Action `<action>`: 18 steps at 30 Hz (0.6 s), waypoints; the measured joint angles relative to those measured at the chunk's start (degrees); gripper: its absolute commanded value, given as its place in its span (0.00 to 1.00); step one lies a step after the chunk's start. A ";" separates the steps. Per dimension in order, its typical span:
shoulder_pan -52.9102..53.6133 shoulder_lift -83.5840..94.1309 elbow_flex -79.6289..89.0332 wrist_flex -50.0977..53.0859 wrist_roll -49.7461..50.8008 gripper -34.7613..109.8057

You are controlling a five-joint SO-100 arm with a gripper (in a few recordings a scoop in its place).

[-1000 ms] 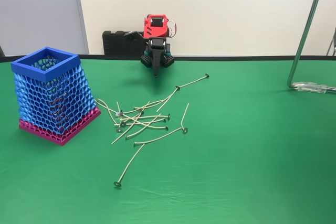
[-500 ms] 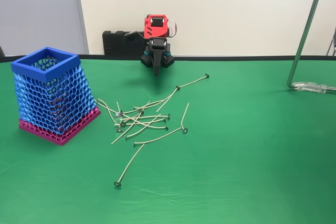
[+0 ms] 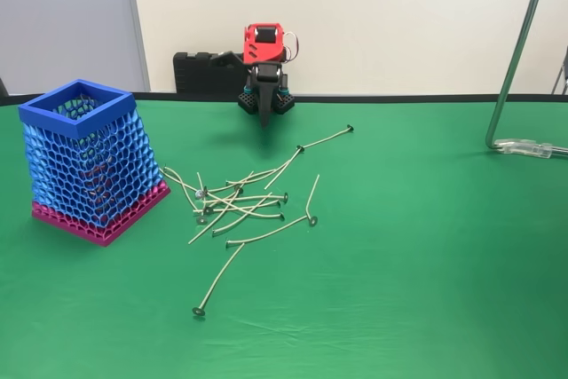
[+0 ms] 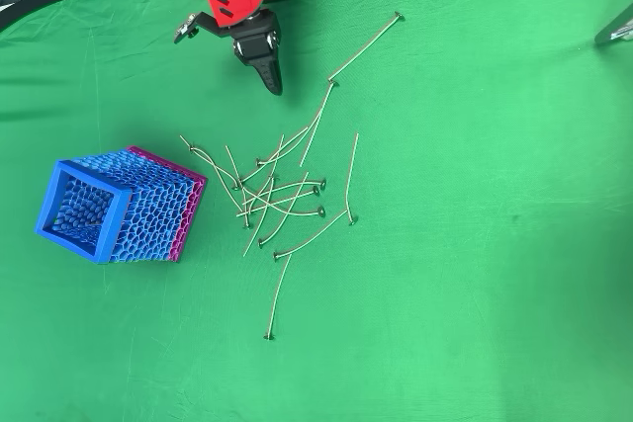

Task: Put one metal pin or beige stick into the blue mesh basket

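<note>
Several thin beige pins with small round heads lie scattered on the green cloth, most in a crossing pile, with one apart at the front and one toward the back. The blue mesh basket stands upright at the left, blue rim on top, magenta base. My red and black gripper hangs at the back of the table, fingers pointing down, shut with nothing in it, well clear of the pile.
A black block sits behind the arm against the wall. A metal stand with a clear foot rises at the right. The green cloth is open to the right and front.
The gripper, the pins and the basket have not moved.
</note>
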 measured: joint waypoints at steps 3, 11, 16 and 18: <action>0.00 0.00 -3.43 2.72 0.00 0.24; -0.26 0.00 -13.01 7.47 -0.26 0.24; -1.32 -1.23 -18.90 10.81 -0.62 0.24; -1.41 -3.16 -21.88 12.22 -0.62 0.24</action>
